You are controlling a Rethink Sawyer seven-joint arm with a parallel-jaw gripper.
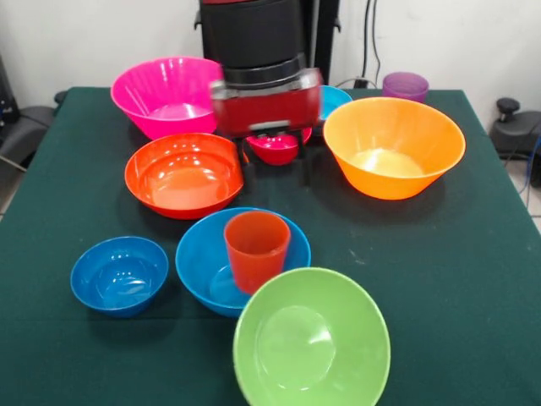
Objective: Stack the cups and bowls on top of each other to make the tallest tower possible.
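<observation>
Dark green cloth-covered table (473, 279), pale wall behind, cables hanging at the back right. My red and black gripper (275, 161) hangs over the far middle of the table; the fingers (246, 156) stand either side of the small glossy magenta-red plastic bowl (275, 150) — they are open and do not pinch it. Large glossy pink bowl (165, 95) at far left, large red-orange bowl (183, 174) just in front of it. Large orange bowl (394, 145) on the right; behind it the short translucent purple cup (405, 85), and a small cyan bowl (336, 98) peeks out beside my wrist. Nearer the camera: the medium sky-blue bowl (203, 262) with the opaque orange-red tapered cup (256, 249) standing upright inside it — the only stacked pair. Small dark blue bowl (118, 275) just to its left, apart. Large lime green bowl (311, 338) at the near edge, overlapping the sky-blue bowl's rim in this view.
</observation>
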